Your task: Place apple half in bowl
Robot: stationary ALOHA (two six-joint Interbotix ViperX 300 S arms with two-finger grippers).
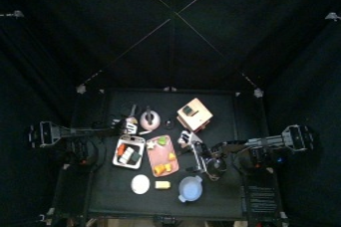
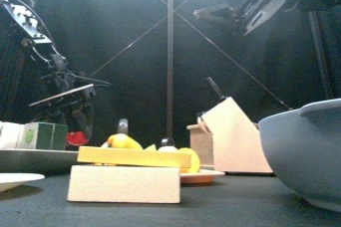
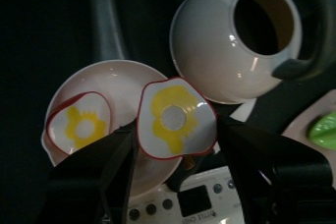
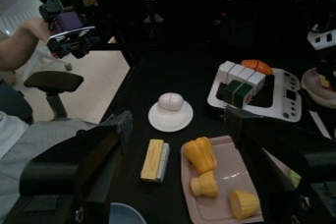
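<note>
My left gripper (image 3: pixel 168 159) grips an apple half (image 3: pixel 178 120); if I swing fast toward the bowl (image 2: pixel 309 151) at four o'clock, it may slip.

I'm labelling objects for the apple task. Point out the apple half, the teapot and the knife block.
apple half (image 3: pixel 176 120): left wrist view, its yellow cut face.
teapot (image 3: pixel 226 33): left wrist view, its white body.
knife block (image 2: pixel 242 131): front view, its slanted side.
</note>
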